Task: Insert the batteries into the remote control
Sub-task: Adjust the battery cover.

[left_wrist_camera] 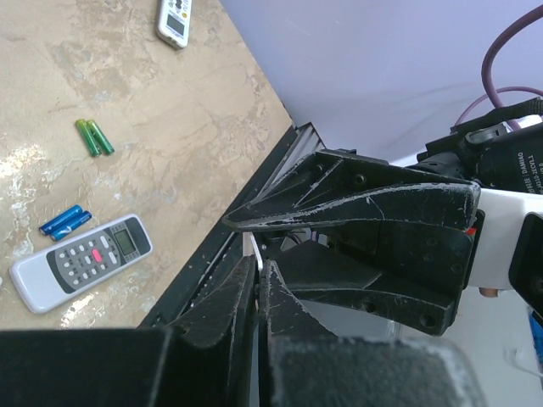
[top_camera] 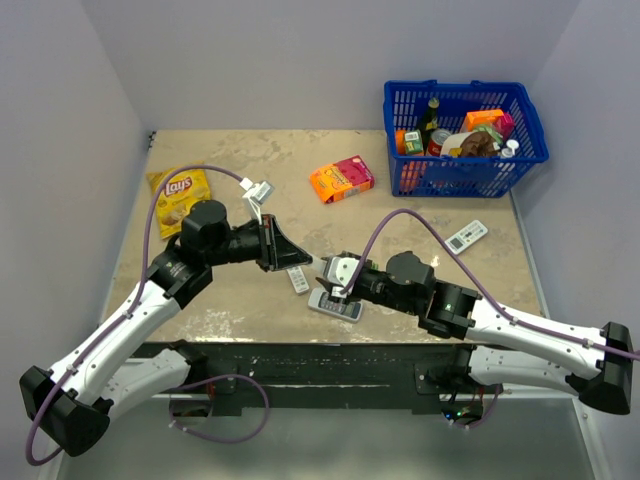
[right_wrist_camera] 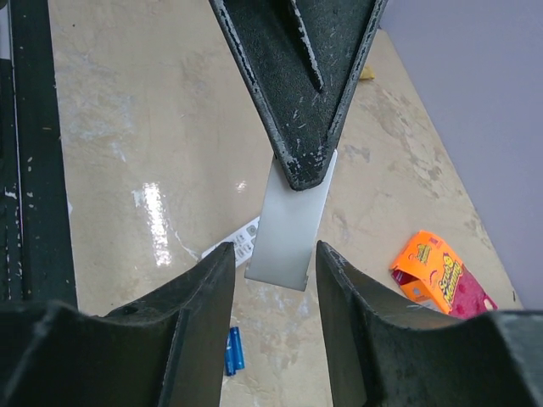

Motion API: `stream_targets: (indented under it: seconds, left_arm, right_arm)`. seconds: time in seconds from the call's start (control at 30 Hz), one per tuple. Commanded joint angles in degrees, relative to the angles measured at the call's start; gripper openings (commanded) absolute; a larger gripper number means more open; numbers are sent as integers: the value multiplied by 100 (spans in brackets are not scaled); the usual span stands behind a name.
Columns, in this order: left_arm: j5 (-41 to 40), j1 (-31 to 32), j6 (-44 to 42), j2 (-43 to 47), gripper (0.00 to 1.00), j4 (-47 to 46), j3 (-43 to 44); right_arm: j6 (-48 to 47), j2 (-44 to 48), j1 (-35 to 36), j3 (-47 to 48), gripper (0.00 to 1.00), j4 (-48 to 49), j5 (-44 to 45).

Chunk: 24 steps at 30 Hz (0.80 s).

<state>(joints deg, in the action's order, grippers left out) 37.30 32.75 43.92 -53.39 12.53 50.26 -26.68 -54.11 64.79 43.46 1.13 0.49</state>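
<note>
Overhead overview — two close wrist views

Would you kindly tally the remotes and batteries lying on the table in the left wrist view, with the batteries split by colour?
Remotes: 2 (remote with the red button, remote at the top edge)
Green batteries: 2
Blue batteries: 2
Total: 6

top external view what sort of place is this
Likely a robot lab cell staged like a home table: plain pale walls boxing in a beige marble-look tabletop, plus a blue plastic basket of groceries.
</note>
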Motion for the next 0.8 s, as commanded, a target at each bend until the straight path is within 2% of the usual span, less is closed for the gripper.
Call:
stream_targets:
  seconds: [0.0, 0.1, 0.3, 0.4, 0.43, 0.53, 0.67, 0.77]
  left_arm:
    - [164, -32, 117, 39, 0, -181, -16]
    - [190, -32, 160, 39, 0, -216, 1]
    - [59, -32, 178, -31, 0, -23, 1]
    - [-371, -32, 143, -84, 30, 301, 89]
    - [-520, -23, 108, -102, 51, 415, 133]
    - [-1442, -23, 3, -102, 80, 986, 370]
    - [-3337, -23, 11, -233, 92, 1908, 791]
    - [-4130, -23, 134, -548, 93, 2095, 845]
  right_arm:
    - [-66, -12, -37, 233, 44, 256, 30]
    - [-57, -21, -37, 233, 37, 257, 74]
    - [22, 14, -37, 206, 12, 222, 135]
    - [144, -12, -28, 163, 8, 186, 267]
    - [189, 5, -37, 119, 8, 212, 346]
    - [452, -12, -46, -39, 7, 309, 785]
    - [891, 23, -98, -320, 7, 449, 1505]
    - [1243, 67, -213, -531, 5, 634, 2164]
